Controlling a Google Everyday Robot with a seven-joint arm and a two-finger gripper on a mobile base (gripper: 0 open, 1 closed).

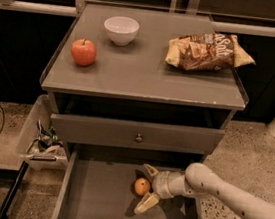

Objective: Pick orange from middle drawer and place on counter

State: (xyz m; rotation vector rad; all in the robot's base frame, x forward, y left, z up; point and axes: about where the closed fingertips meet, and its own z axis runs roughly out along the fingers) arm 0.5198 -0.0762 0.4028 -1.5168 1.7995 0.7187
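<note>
Arm comes in from the right; gripper (145,188) is low inside the open middle drawer (91,191). Its fingers are spread wide, one on the far side & one on the near side of the orange (142,186); can't tell if they touch it. The orange sits on the drawer floor, right of centre. Drawer above (136,134) is closed. On the counter (142,77): red apple (83,52) at left, white bowl (120,30) behind it, chip bag (210,52) at back right.
</note>
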